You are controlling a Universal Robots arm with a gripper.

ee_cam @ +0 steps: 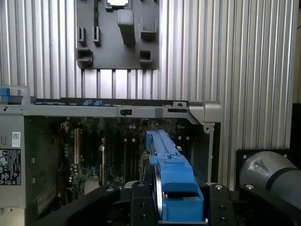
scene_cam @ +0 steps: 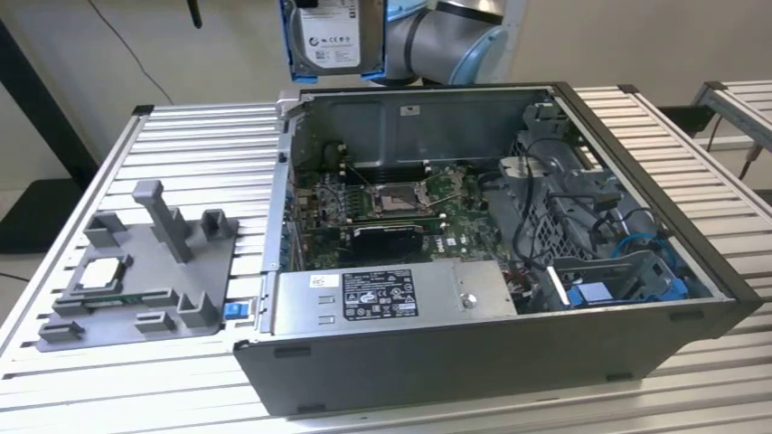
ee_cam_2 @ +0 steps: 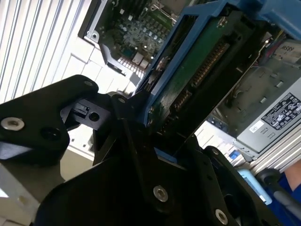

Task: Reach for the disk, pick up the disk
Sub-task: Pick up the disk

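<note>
The hand [ee_cam: 175,209] is gripping the hard disk [ee_cam: 165,155], its jaws closing on the blue bracket from either side in the first wrist view. In the exterior view the hard disk [scene_cam: 328,36] is hanging upright in the air at about eleven o'clock, its white label facing the camera. It is clear of the rear wall of the open computer case [scene_cam: 483,362], and the grey robot arm [scene_cam: 453,41] is sitting just beside it toward one o'clock. In the second wrist view the drive is showing its green circuit-board side [ee_cam_2: 197,70] inside the blue frame.

The case is lying on the ribbed aluminium worktop [scene_cam: 193,127] with its side panel off. The motherboard [scene_cam: 399,208] is showing at its centre, and the power-supply box [scene_cam: 386,294] is sitting at six o'clock from it. At nine o'clock from the case, well apart from the raised drive, a grey fixture plate [scene_cam: 151,298] is carrying a square processor chip [scene_cam: 100,274].
</note>
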